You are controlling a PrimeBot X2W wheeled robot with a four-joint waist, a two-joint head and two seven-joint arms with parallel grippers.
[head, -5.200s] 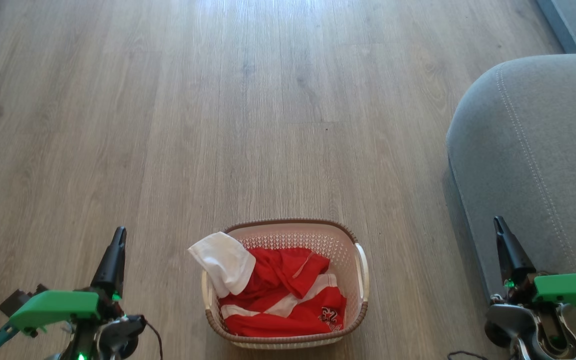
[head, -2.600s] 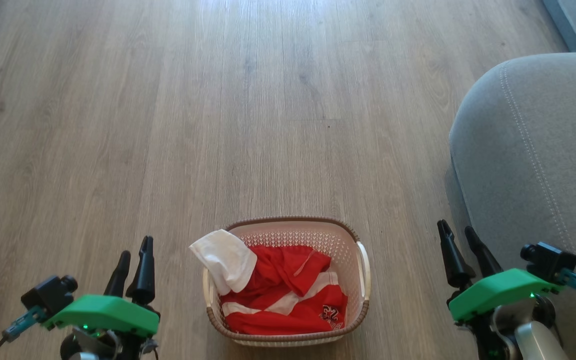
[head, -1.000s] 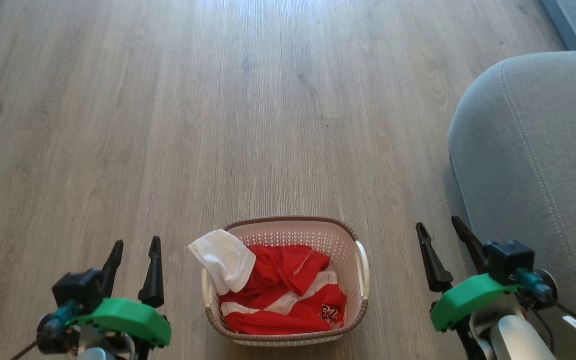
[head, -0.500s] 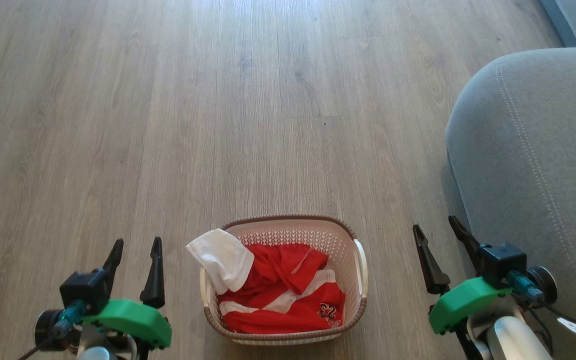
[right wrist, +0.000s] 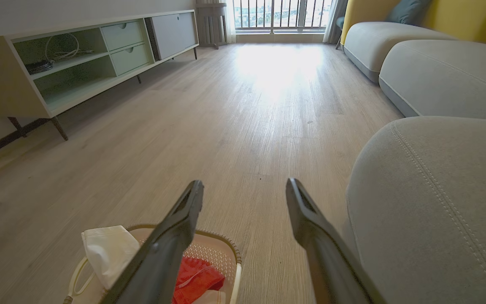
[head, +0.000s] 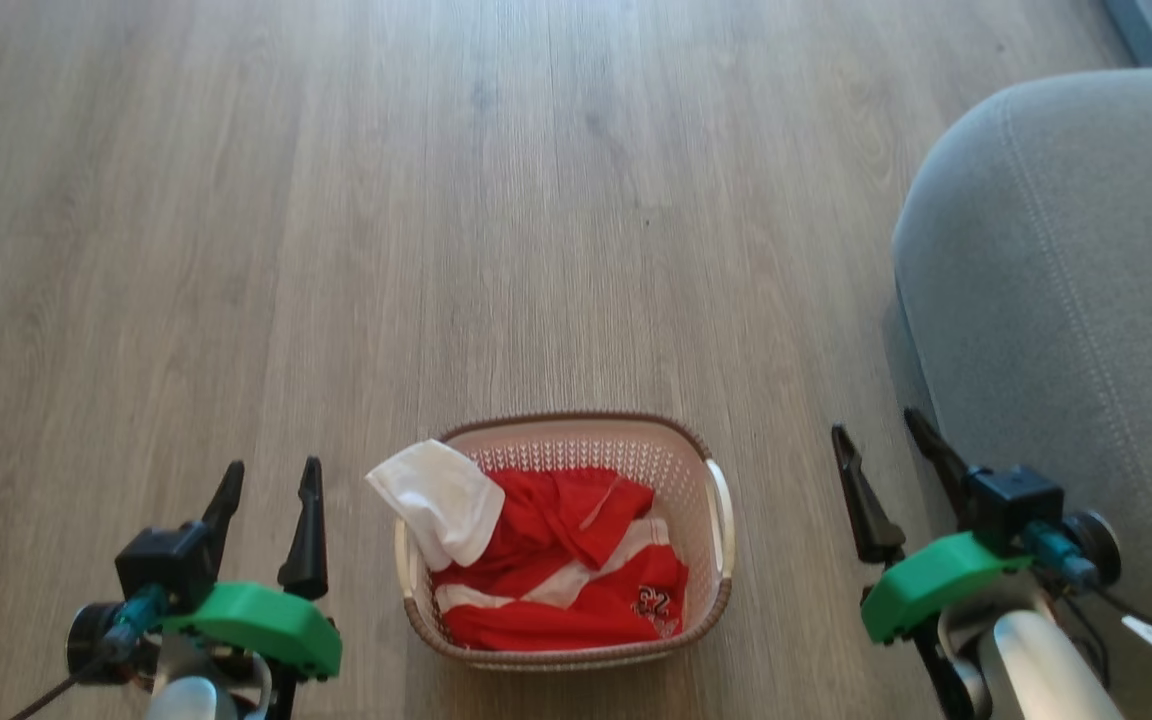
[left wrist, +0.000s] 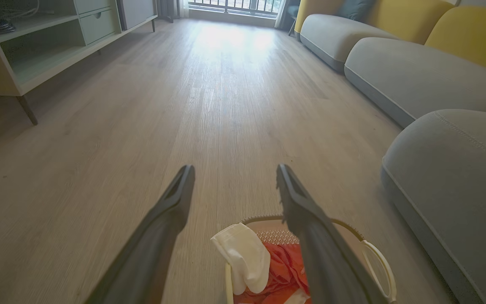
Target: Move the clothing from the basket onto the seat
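Note:
The cream basket with a brown rim stands on the wood floor at the bottom middle of the head view. Inside lies the clothing, a red garment with white stripes and a printed logo, and a white cloth hangs over the basket's left rim. My left gripper hovers open to the basket's left, nothing between its fingers. My right gripper hovers open between the basket and the grey seat. The left wrist view looks past the left gripper at the basket and white cloth; the right wrist view looks past the right gripper at the basket, white cloth and seat.
Open wood floor stretches ahead of the basket. A low cabinet with shelves and drawers lines the room's left side. More grey sofa cushions with yellow backs run along the right.
The head camera has tilted, so basket and seat sit slightly higher in the picture. Over the last seconds both grippers turned to show two spread fingers; they are still moving.

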